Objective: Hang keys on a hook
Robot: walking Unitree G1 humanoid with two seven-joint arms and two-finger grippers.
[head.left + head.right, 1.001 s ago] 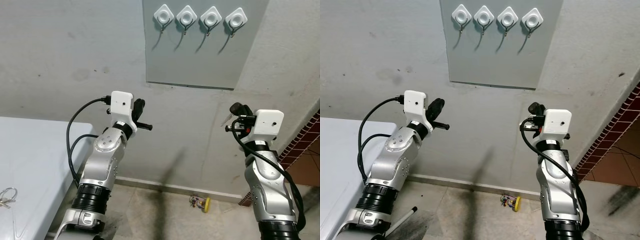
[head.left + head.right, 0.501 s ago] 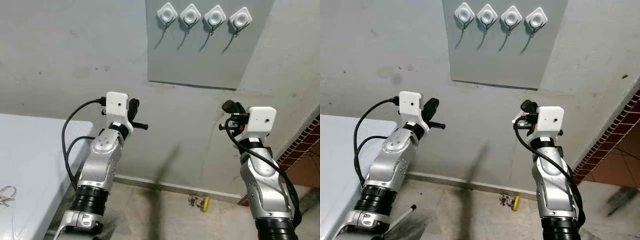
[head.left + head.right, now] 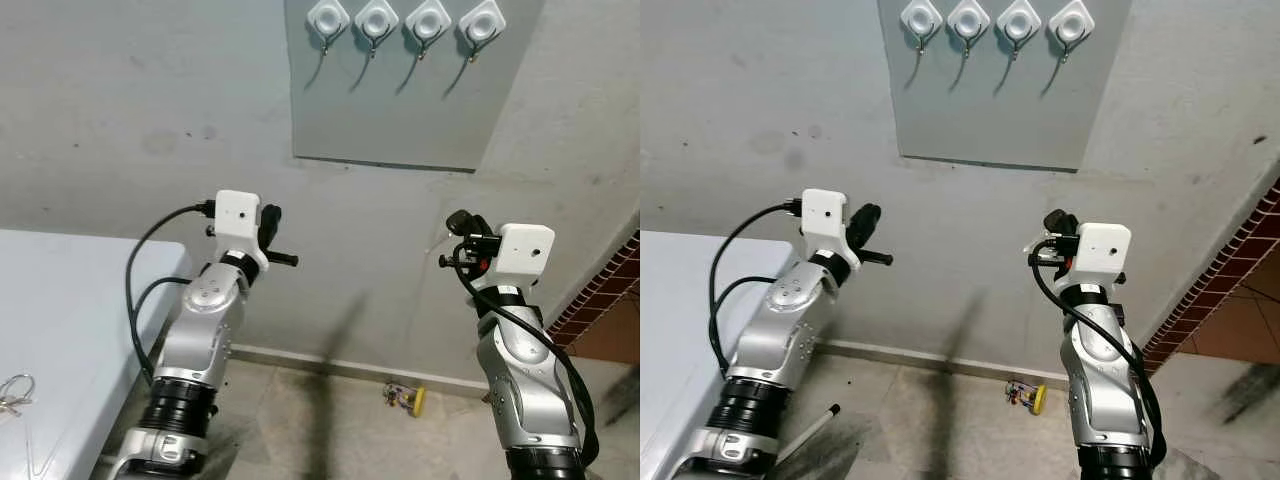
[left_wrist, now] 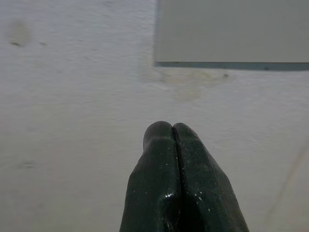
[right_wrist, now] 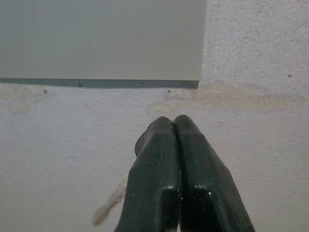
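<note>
1. Both arms are raised toward the wall. The left gripper has its fingers pressed together with nothing between them; the right gripper holds keys.
2. Other keys lie on the white table at the near left, well apart from both grippers. The four hooks sit high on the grey panel on the far wall.
3. Risk: only the right gripper holds keys, so reaching for the hooks with the left would achieve nothing. I judge the robot must next bring the keys in the right gripper up to a hook.
4. Risk: the key ring looks thin and flat on the tabletop, so closed or poorly aimed fingers could push it away.
5. The left eye view shows the keys on the table; the wrist views instead show the fingertips meeting, with the panel's lower edge beyond them.
6. A small yellow object lies on the floor by the wall.
</note>
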